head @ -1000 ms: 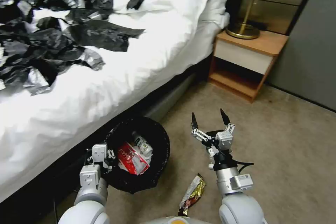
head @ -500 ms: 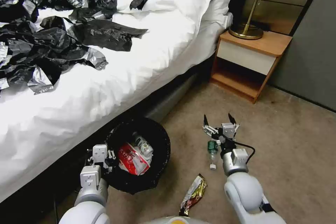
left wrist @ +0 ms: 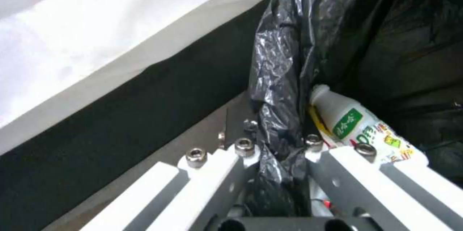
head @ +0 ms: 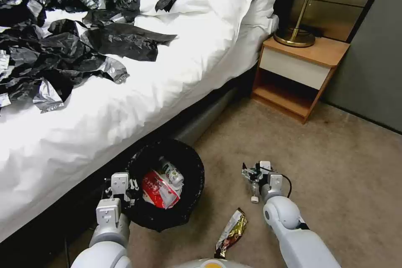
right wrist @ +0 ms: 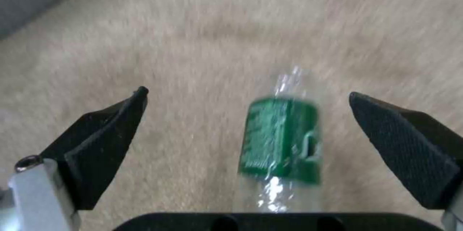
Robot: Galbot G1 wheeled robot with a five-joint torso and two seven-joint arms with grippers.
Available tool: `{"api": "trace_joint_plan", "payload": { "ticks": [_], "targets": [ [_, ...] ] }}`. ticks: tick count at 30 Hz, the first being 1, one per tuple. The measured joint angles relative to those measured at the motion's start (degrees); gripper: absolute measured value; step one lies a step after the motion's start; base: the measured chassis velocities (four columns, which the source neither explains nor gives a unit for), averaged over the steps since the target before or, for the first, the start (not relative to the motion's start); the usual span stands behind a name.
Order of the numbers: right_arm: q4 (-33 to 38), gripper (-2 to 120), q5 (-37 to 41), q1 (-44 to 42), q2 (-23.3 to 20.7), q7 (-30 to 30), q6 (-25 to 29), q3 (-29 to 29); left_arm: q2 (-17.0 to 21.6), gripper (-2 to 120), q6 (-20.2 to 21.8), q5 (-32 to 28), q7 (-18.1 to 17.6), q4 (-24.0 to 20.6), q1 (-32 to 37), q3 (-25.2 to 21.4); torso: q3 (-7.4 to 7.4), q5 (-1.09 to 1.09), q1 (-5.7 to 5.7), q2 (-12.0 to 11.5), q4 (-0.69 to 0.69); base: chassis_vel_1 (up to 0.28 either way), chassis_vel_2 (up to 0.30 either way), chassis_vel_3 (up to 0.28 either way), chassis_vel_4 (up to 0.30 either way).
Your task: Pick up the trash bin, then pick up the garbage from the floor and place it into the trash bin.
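Between the spread fingers of the right pincer [right wrist: 246, 95], low over the carpet, lies a clear bottle [right wrist: 282, 140] with a green label.

Both black fingertips [right wrist: 108, 122] stand apart from the bottle, one on each side, with bare beige carpet [head: 347, 176] beyond them and open floor running to the wooden nightstand [head: 299, 73]. Just behind this pincer [head: 251, 173], nearer the robot, a gold and red snack wrapper [head: 231, 230] lies flat. Across from it, the left pincer [head: 121, 186] is pressed together on the black-bagged rim of the trash bin [head: 190, 201], which sits against the bed [head: 125, 104]. Inside the bin are a red-white wrapper [head: 157, 190] and a small white bottle [left wrist: 359, 124]. Crumpled black bags [head: 63, 46] cover the bed.
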Motion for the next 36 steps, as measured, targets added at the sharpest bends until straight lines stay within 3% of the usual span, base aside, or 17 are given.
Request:
{"api": "trace_joint_plan", "payload": {
  "ticks": [4, 8, 11, 21, 28, 31, 36],
  "targets": [
    [-6.63, 99, -0.7, 2.58, 1.09, -1.7, 0.96, -0.24, 0.17, 0, 0.01, -0.13, 0.0, 0.0, 0.14, -0.1, 0.0, 0.0, 0.0, 0.0, 0.0, 0.0, 0.0, 0.0, 0.0],
    [-12.99, 90, -2.16, 4.83, 2.2, -2.57, 2.16, -0.13, 0.27, 0, 0.06, -0.21, 0.02, -0.11, 0.3, -0.3, 0.0, 0.0, 0.01, 0.0, 0.01, 0.0, 0.0, 0.0, 0.0],
    [-17.92, 76, -3.35, 6.35, 2.8, -2.92, 3.88, 0.58, 0.28, 0, 0.1, -0.22, 0.02, -0.22, 0.39, -0.4, 0.0, 0.0, 0.0, 0.0, 0.0, 0.0, 0.0, 0.0, 0.0],
    [-21.37, 43, -4.01, 7.16, 2.64, -3.9, 6.78, 1.91, 0.17, 0, 0.24, -0.23, 0.03, -0.34, 0.15, -0.22, -0.01, -0.02, 0.0, 0.01, 0.0, 0.0, 0.0, 0.0, 0.0],
    [-19.47, 28, -4.31, 6.19, 2.27, -3.62, 7.37, 2.09, 0.27, 0, 0.27, -0.22, 0.03, -0.77, 0.34, -0.33, 0.0, 0.02, 0.0, 0.01, 0.0, 0.0, 0.0, 0.0, 0.0],
    [-12.74, 22, -4.15, 4.04, 1.61, -2.09, 8.11, 1.63, 0.29, 0, 0.27, -0.23, 0.03, -0.94, 0.47, -0.34, 0.01, 0.0, 0.0, 0.0, -0.02, 0.0, 0.0, 0.0, 0.0],
    [-2.19, 22, -5.32, 0.36, 1.16, -1.38, 11.97, 0.99, 0.25, 0, 0.27, -0.16, 0.03, -0.94, 0.53, -0.18, 0.0, 0.01, 0.0, 0.0, 0.0, 0.0, 0.0, 0.0, 0.0]
  ]
}}
